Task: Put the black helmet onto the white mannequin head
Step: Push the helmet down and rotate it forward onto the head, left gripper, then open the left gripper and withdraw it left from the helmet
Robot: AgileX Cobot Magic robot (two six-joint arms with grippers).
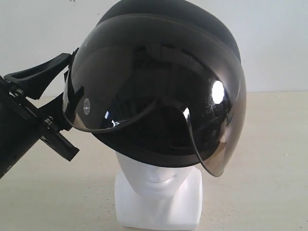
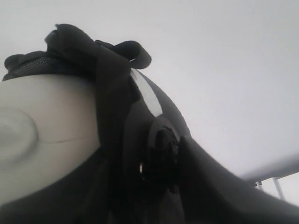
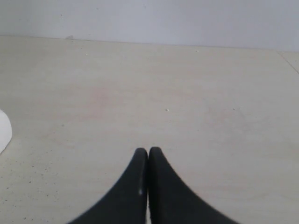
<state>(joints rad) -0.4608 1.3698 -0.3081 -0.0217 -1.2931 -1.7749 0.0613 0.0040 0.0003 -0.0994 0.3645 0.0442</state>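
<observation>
The left gripper (image 1: 71,101) has its fingers (image 1: 43,72) set part-way apart, and in the left wrist view the helmet's side wall appears to run between them, 1 finger (image 2: 219,186) outside the shell by the visor pivot, so I judge them clamped on that edge. Outward from the grip, the black helmet (image 1: 168,19) sits over the white mannequin head (image 1: 154,180), covering it down to about the nose. Mouth, chin and blocky neck base show below the rim. The smoky visor (image 1: 159,82) faces the exterior camera, so the helmet's front-to-back axis runs toward that camera and the fingers come in across it, from the view's left. The rim looks a little higher on the gripped side than on the far side, so the helmet seems tilted rather than seated level. Any settling or letting go would fall to the left arm, which is at the helmet. The right gripper (image 3: 148,151) has its 2 fingers pressed together over the bare table (image 3: 187,93), holding nothing, with the helmet outside its view.
</observation>
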